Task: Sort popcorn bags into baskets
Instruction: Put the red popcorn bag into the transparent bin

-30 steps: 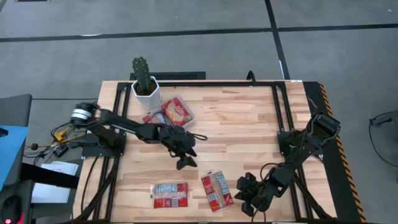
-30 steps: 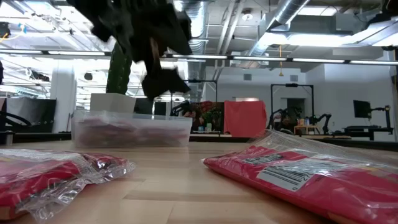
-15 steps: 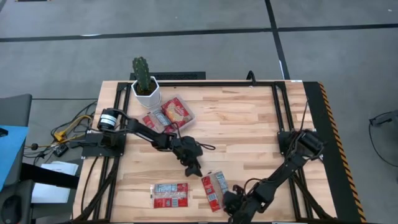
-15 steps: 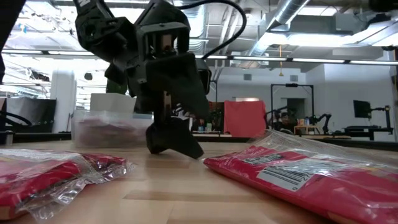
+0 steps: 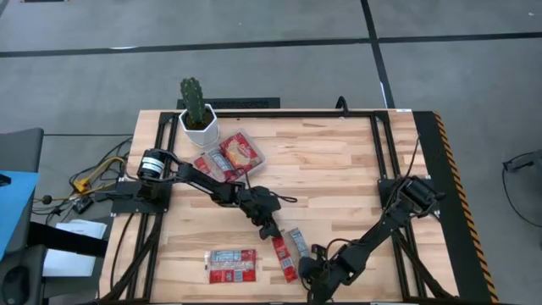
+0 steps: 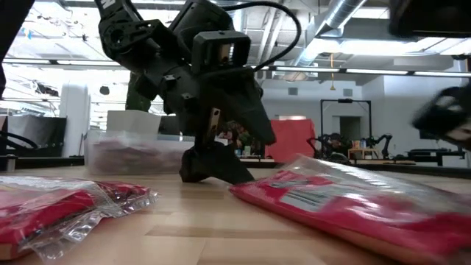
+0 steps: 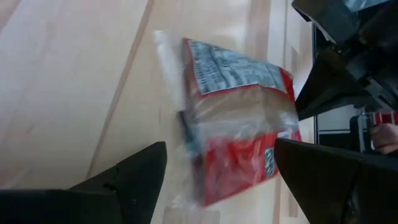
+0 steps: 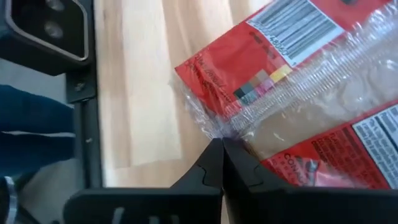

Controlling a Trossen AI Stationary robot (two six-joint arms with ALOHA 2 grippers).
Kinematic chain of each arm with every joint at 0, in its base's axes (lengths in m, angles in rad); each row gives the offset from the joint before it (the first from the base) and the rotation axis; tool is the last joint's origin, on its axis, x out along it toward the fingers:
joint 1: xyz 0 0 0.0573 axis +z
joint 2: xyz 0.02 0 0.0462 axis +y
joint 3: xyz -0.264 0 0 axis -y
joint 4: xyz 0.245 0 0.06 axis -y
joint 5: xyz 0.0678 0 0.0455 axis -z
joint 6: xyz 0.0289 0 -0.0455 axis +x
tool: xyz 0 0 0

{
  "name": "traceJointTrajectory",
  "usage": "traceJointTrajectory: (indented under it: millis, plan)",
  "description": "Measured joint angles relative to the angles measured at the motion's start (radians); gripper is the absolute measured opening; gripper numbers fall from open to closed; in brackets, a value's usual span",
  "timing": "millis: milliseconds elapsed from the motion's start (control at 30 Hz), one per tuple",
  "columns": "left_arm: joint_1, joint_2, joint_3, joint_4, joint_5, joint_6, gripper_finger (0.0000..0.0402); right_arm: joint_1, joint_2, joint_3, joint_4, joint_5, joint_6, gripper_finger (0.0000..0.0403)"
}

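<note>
A red popcorn bag [image 5: 288,252] lies flat near the table's near edge; the low view shows the bag [image 6: 346,210] close up. My left gripper [image 5: 271,230] is open at its far end, tips down at the table [image 6: 217,165], with the bag [image 7: 242,130] between the fingers. My right gripper [image 5: 312,273] is shut at the bag's near right corner. A second bag [image 5: 232,264] lies flat to the left. The clear tray [image 5: 258,152] by the cactus holds more packets. My right gripper has its shut fingertips [image 8: 219,144] against the clear crimped edge [image 8: 214,127] at the bag's near right corner. It comes in low from the table's near right side. The bag lies on the table. I cannot tell whether any film is caught between the tips.
A white pot with a cactus [image 5: 199,127] stands at the far left corner, just behind the tray [image 6: 154,154]. The second bag [image 6: 59,210] lies close to the near edge. Black frame rails run along both sides of the table. Bare wood fills the middle and far right.
My left gripper moved from mid-table toward the near edge and down to the bag's far end. My right gripper slid left along the near edge up to the bag's corner. The bag shifted a little to the left and turned slightly on the table.
</note>
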Motion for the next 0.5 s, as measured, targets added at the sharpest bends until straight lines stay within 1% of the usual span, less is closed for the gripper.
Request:
traceJointTrajectory:
  millis: [267, 433, 500]
  plan:
    - [-0.002, 0.007, 0.034, -0.047, 0.002, 0.033, 0.0290, -0.075, 0.000, -0.001, -0.008, -0.013, -0.188, 0.0030]
    - [0.000, 0.008, 0.036, -0.061, 0.019, 0.029, 0.0289, -0.110, -0.002, -0.001, -0.007, -0.054, -0.265, 0.0023]
    - [-0.003, 0.009, 0.036, -0.060, 0.018, 0.026, 0.0281, -0.116, -0.003, -0.001, -0.005, -0.055, -0.287, 0.0020]
